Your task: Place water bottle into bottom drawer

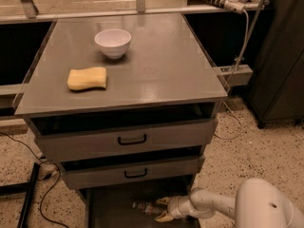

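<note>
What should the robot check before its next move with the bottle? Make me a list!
1. Bottom drawer pulled out: ok.
2. Bottle lying inside that drawer: ok.
3. Gripper low in the drawer at the bottle's right end, open wider than the bottle: ok.
4. Gripper fully clear of the bottle: cannot tell.
5. Middle drawer not touching the arm below it: cannot tell.
6. Sponge and bowl up on top, out of the way: ok.
</note>
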Motion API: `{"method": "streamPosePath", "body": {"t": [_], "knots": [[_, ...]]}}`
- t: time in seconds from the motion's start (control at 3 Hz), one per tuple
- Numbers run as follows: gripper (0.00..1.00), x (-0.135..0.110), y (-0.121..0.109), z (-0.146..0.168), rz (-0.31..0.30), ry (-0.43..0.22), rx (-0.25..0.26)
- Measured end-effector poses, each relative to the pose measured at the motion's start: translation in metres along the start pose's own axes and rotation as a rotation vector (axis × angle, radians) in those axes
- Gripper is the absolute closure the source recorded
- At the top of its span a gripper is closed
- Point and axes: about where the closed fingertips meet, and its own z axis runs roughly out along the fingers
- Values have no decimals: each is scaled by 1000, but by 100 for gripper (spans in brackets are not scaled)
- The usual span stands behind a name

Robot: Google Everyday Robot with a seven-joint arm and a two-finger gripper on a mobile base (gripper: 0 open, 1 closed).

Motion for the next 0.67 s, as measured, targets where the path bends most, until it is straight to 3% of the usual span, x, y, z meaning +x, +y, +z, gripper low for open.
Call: {"method": "streamPosePath", "body": {"t": [0.33,0.67], "knots": [[0,0,0,0,0,0,0],[0,0,0,0,0,0,0]]}}
